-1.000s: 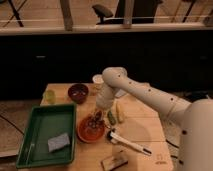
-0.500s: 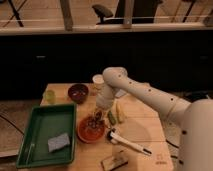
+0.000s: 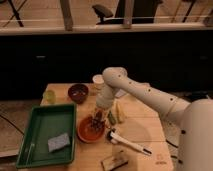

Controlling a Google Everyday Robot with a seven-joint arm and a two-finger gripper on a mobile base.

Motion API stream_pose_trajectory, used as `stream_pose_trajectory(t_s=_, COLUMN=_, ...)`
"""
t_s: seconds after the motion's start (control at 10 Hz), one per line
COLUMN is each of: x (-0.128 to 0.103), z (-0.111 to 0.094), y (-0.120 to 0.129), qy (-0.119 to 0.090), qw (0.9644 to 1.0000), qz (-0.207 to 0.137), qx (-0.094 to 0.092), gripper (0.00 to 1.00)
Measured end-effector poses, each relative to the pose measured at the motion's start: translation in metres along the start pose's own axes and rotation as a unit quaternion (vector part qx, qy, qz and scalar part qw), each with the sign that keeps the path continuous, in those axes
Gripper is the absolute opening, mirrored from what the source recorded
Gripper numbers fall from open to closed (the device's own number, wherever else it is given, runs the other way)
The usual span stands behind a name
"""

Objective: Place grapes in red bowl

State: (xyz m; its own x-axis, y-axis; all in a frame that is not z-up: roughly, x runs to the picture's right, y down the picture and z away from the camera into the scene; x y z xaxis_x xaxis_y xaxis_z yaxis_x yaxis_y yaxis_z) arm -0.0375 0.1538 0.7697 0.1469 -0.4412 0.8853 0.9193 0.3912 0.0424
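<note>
The red bowl (image 3: 90,131) is wide, shallow and orange-red, and stands on the wooden table right of the green tray. My gripper (image 3: 98,118) points down over the bowl's far right part, at the end of the white arm that reaches in from the right. A small dark cluster, the grapes (image 3: 97,121), sits right at the gripper's tip, just above or inside the bowl. I cannot tell whether the grapes touch the bowl.
A smaller dark maroon bowl (image 3: 78,93) stands behind, with a white cup (image 3: 98,81) and a small green cup (image 3: 49,96) nearby. The green tray (image 3: 35,131) holds a grey sponge (image 3: 59,142). Yellow-green items (image 3: 117,113), a white brush (image 3: 127,142) and a wooden block (image 3: 114,161) lie to the right and front.
</note>
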Motion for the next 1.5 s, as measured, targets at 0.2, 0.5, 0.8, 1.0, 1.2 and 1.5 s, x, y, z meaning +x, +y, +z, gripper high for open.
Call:
stream_pose_trajectory(t_s=0.2, x=0.0002, z=0.0002, y=0.0013, qy=-0.003, qw=1.0, qz=-0.001, qx=0.0, gripper=0.8)
stream_pose_trajectory(t_s=0.5, x=0.0001, z=-0.0011, y=0.0021, qy=-0.004, qw=1.0, qz=-0.008, qx=0.002, gripper=0.8)
stream_pose_trajectory(t_s=0.8, x=-0.0009, z=-0.0036, y=0.0021, qy=-0.002, qw=0.9997, qz=-0.022, qx=0.004, gripper=0.8)
stream_pose_trajectory(t_s=1.0, x=-0.0003, z=-0.004, y=0.0026, qy=-0.001, qw=0.9998, qz=-0.022, qx=0.006, gripper=0.8)
stream_pose_trajectory(t_s=1.2, x=-0.0004, z=-0.0037, y=0.0016, qy=-0.001, qw=0.9997, qz=-0.022, qx=0.006, gripper=0.8)
stream_pose_trajectory(t_s=1.5, x=-0.0004, z=-0.0036, y=0.0016, qy=-0.001, qw=0.9997, qz=-0.022, qx=0.006, gripper=0.8)
